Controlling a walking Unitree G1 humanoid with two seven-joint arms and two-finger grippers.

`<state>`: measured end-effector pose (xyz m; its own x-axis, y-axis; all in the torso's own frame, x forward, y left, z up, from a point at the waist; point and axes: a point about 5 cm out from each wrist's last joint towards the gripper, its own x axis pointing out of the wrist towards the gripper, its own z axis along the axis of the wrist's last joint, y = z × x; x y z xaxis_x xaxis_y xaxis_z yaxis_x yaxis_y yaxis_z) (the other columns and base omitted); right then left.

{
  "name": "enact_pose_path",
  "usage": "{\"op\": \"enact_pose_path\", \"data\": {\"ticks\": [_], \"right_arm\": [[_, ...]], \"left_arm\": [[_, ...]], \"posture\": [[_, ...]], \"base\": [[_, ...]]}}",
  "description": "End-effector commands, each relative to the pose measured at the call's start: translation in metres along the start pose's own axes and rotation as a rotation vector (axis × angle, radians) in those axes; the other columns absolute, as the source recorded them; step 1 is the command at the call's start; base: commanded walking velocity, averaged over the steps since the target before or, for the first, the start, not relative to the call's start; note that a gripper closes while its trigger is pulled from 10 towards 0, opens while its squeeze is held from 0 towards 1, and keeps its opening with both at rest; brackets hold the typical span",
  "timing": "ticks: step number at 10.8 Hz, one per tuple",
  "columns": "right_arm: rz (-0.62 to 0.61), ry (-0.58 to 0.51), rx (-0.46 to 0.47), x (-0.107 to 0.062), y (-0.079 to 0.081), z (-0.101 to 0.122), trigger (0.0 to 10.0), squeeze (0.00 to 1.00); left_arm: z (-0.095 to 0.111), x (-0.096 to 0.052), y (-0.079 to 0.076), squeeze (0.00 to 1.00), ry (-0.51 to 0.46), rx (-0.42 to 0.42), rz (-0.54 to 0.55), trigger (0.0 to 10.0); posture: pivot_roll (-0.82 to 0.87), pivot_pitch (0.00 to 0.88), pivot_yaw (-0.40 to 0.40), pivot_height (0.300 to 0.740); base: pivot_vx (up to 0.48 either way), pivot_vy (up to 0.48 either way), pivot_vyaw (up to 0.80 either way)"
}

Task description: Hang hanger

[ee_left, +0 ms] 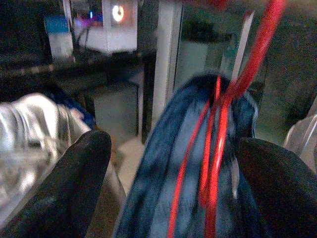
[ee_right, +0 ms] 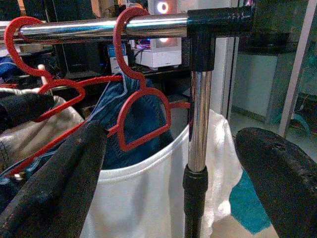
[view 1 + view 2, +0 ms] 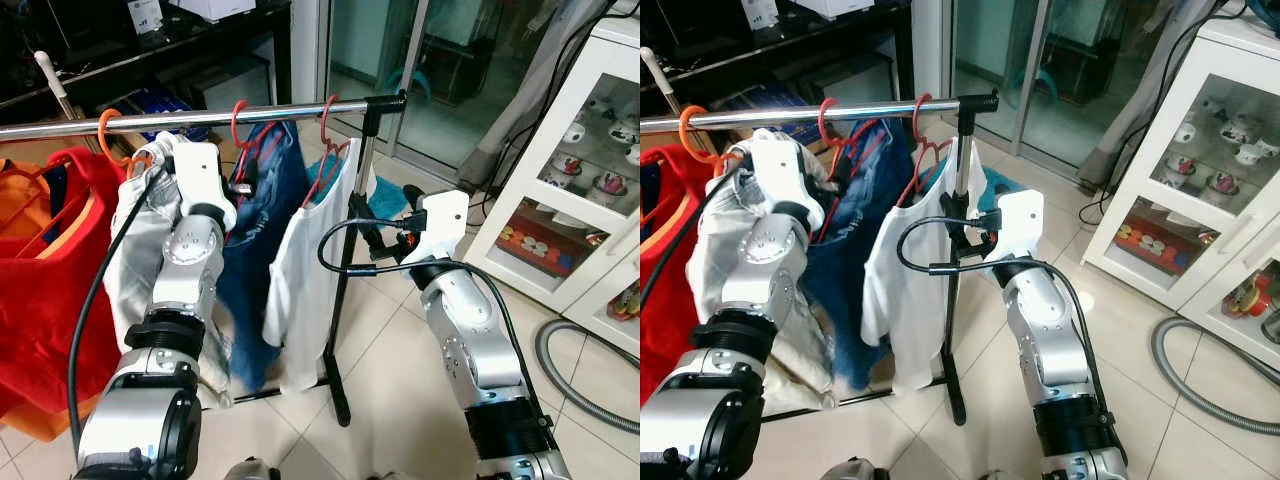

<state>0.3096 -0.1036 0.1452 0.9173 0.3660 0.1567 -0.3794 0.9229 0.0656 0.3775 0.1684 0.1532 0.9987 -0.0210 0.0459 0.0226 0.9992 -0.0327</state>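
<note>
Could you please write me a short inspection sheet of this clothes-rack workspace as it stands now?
Surface: pale tiled floor under a chrome clothes rail on a black-jointed upright.
Job's things: red hangers hooked on the rail carry a white top and blue jeans; an orange hanger holds a pale garment.
Clutter: red and orange clothes.
Grippers: left gripper open around the jeans' hanger; right gripper open, near the upright.
Cables: black cable looping along each arm; grey hose on floor.
Surroundings: white glass cabinet, sliding glass door.

Head stereo pair: high, facing forward-down, sharing rail point(image 3: 200, 118) and both arms. Wrist cameras: close, along each gripper's fingers; both share the blue garment point(image 1: 198, 163) beyond the fingertips.
</note>
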Motion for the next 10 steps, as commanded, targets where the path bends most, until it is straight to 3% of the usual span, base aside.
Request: {"op": "enact_pose_path", "data": {"ticks": [1, 5, 7, 8, 10], "right_arm": [[0.009, -0.001, 0.007, -0.001, 0.002, 0.002, 10.0, 0.00], [0.009, 0.005, 0.012, -0.001, 0.003, 0.002, 10.0, 0.00], [0.011, 0.000, 0.015, 0.001, 0.004, 0.002, 10.0, 0.00], [0.013, 0.000, 0.020, 0.002, 0.006, 0.002, 10.0, 0.00], [0.017, 0.002, 0.024, 0.002, 0.008, 0.001, 10.0, 0.00]], "left_arm": [[-0.001, 0.002, -0.003, 0.00, 0.020, -0.022, -0.015, 10.0], [-0.005, -0.004, -0.030, 0.00, 0.008, -0.037, -0.137, 10.0], [0.004, -0.012, -0.043, 0.00, -0.101, 0.083, -0.169, 10.0], [0.011, -0.012, -0.040, 0.00, -0.139, 0.039, -0.135, 10.0], [0.007, -0.005, -0.027, 0.00, -0.075, -0.050, -0.081, 10.0]], "posture": [[0.03, 0.030, 0.033, 0.740], [0.04, 0.028, 0.036, 0.740], [0.04, 0.026, 0.039, 0.740], [0.04, 0.027, 0.040, 0.740], [0.04, 0.031, 0.042, 0.740]], "base": [[0.000, 0.000, 0.00], [0.000, 0.000, 0.00], [0.000, 0.000, 0.00], [0.000, 0.000, 0.00], [0.000, 0.000, 0.00]]}}
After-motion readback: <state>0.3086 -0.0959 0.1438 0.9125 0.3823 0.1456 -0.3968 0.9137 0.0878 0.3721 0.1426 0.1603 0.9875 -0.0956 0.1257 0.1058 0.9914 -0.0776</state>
